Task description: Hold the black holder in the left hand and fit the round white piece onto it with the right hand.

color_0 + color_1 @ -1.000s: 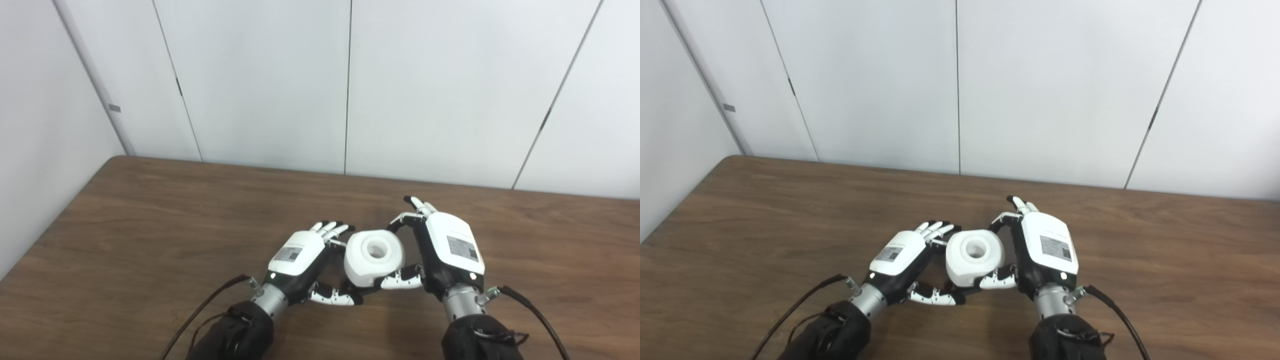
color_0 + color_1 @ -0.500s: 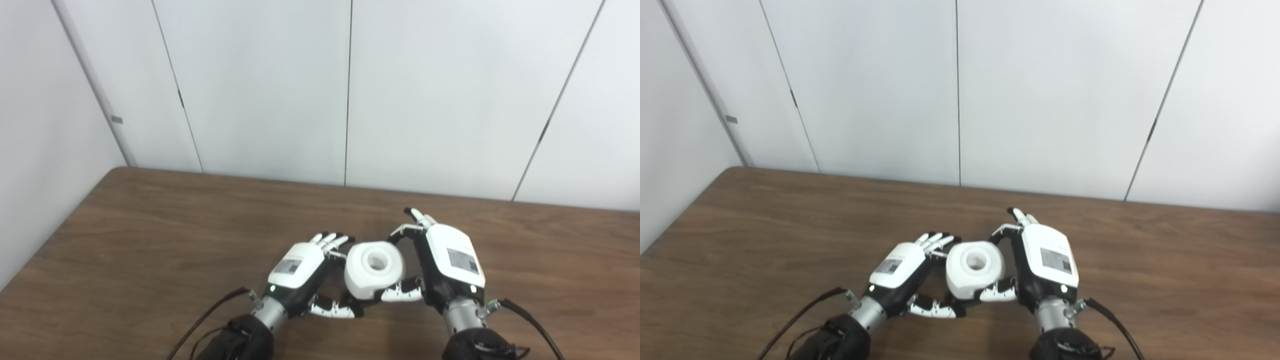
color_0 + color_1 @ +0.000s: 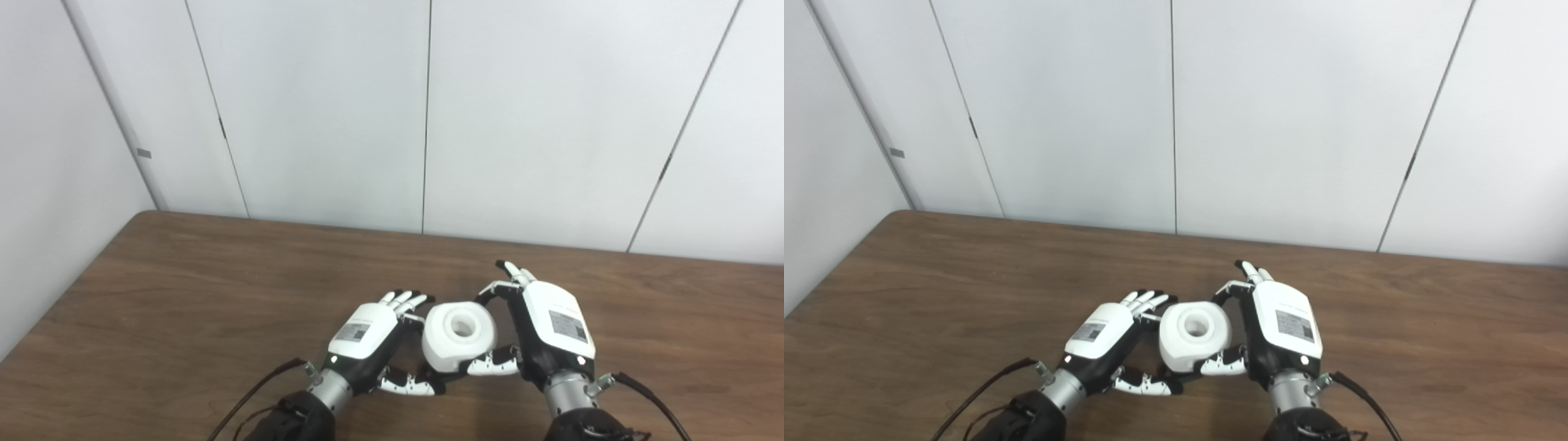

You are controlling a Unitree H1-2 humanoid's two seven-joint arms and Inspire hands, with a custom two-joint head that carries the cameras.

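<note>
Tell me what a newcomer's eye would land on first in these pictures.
The round white piece with a hole in its top, sitting low in the middle of the picture, draws the eye first. The left robot hand and the right robot hand close in on it from either side, thumbs curling under its near edge. Around them lies the bare brown wooden table, with plain white wall panels behind; no black holder is clearly visible.

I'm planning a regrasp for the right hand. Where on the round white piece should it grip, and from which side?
Grip the round white piece on its curved outer wall, coming from its right, thumb on the near side and fingers on the far side. The right hand is already there, and this keeps the upward-facing central hole clear.
</note>
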